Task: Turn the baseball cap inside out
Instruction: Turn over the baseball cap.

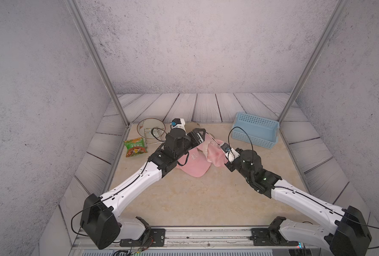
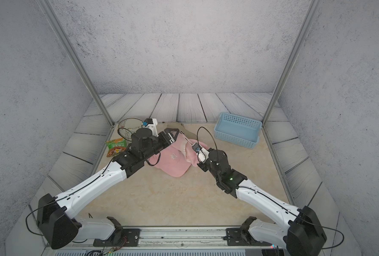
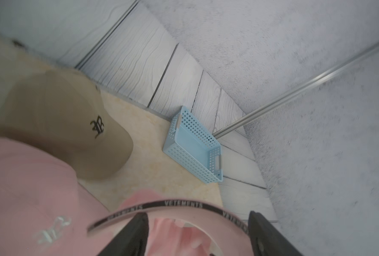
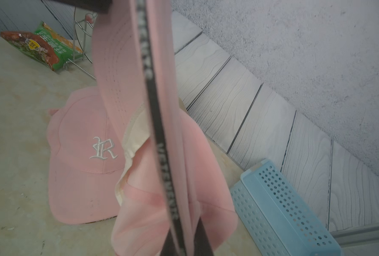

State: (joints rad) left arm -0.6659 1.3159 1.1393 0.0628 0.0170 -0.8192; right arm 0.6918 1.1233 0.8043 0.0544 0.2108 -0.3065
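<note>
A pink baseball cap hangs crumpled between my two grippers, its cream lining and black lettered brim edge showing. My right gripper is shut on the cap's brim edge; in both top views it is in plain sight. My left gripper is open, its fingers wide apart at the cap's mouth, and the brim's edge runs across both tips.
A second pink cap with a white emblem lies flat under the held one. A tan cap sits behind. A blue basket stands back right. At back left are a snack bag and a wire rack.
</note>
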